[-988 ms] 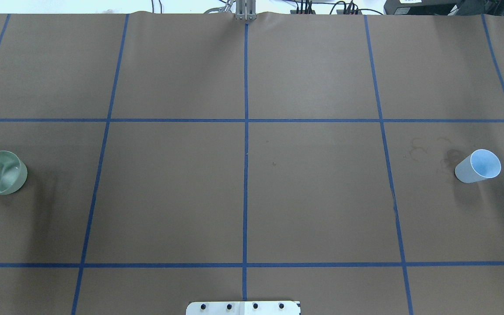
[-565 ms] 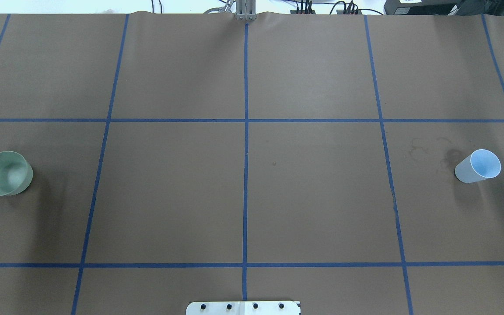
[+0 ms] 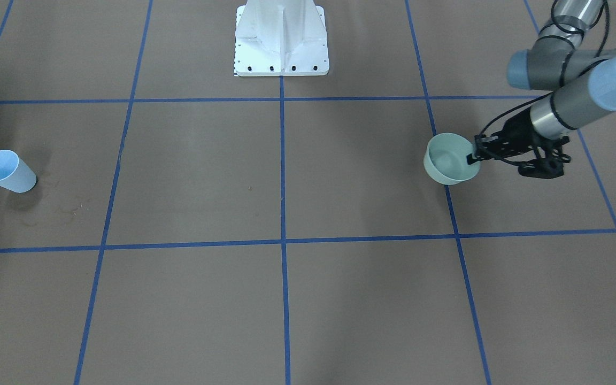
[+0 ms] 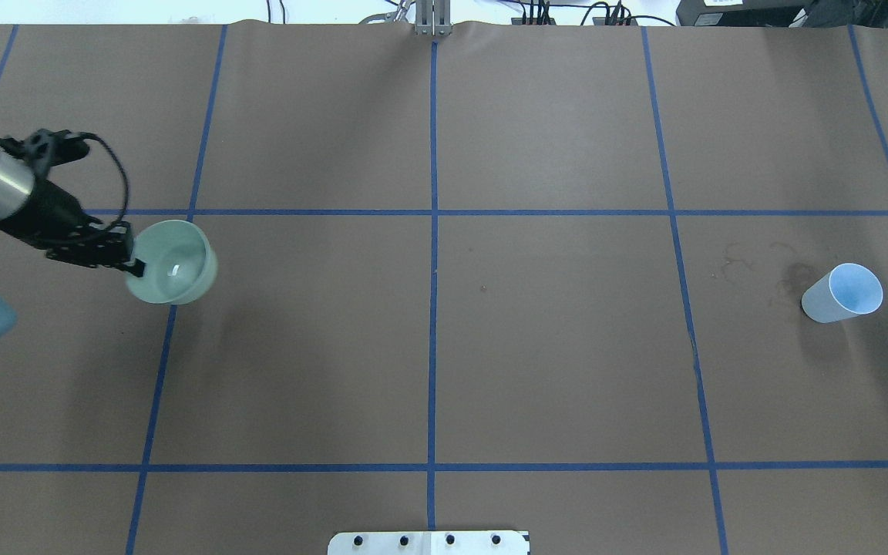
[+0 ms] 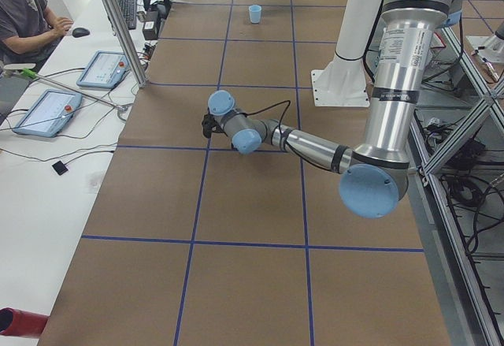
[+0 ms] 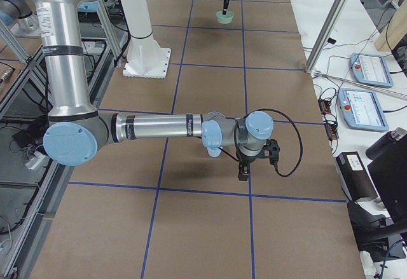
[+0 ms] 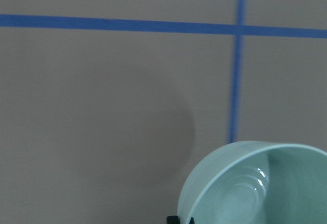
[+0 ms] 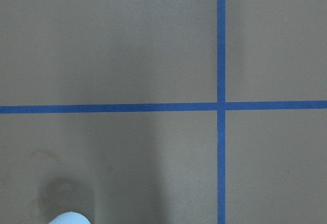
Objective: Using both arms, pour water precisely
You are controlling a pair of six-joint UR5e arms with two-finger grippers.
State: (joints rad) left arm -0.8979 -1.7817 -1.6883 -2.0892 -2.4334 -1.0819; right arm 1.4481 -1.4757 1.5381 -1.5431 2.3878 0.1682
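Left gripper (image 4: 134, 266) pinches the bowl (image 4: 176, 260) rim at the left of the table (image 4: 428, 347). Bowl is lifted and roughly level, likely to keep the water (image 4: 173, 270) in; it shows as a glint at the bottom. Cup (image 4: 843, 293) stands at the right, untouched. Right gripper (image 6: 245, 172) hangs near it; it is open.

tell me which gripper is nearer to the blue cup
Right. The right gripper hangs close by the blue cup, whose rim shows in its wrist view; the left gripper grips the green bowl across the table.
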